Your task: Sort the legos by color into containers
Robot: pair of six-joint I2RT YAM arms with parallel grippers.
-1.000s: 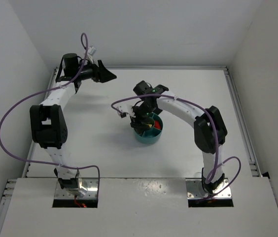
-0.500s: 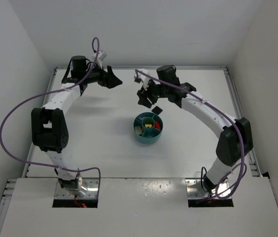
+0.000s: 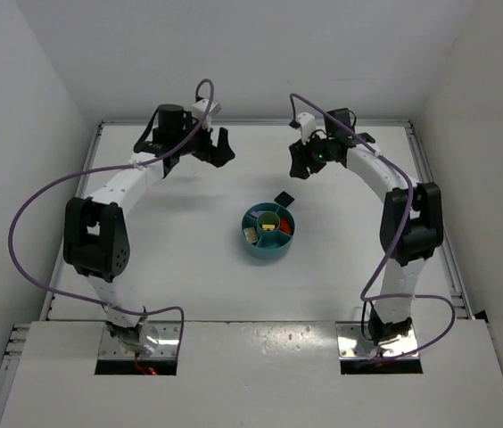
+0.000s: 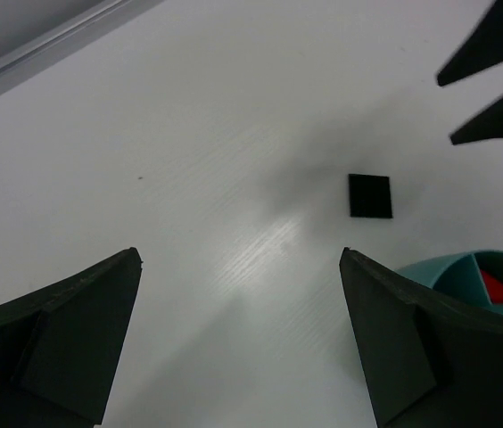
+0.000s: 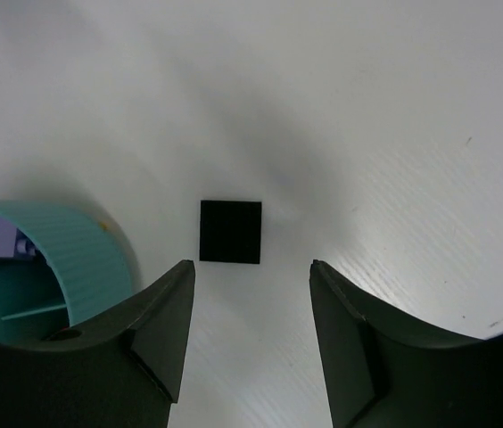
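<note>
1. The left pincer is spread wide with nothing between its fingers. It hangs over the bare white surface, beyond the far-left side of the round teal plastic dish with wedge sections and well apart from it.
2. The right pincer is also parted and empty. It is held above the surface beyond the dish's far-right side, nearer to the dish than the left one.
3. A small flat black plastic lego lies on the surface just beside the dish's far rim, outside the dish and not touching it. In the right wrist view it sits just past the gap between the fingers.
4. The black lego lies broad face up. That face looks square, so no long axis can be told. From overhead its edges sit diagonally to the surface's edges, like a diamond.
5. Inside the dish, a red lego lies in one wedge and a lavender lego in another. A yellow lego sits near the middle. They are too small to tell which way they point.
</note>
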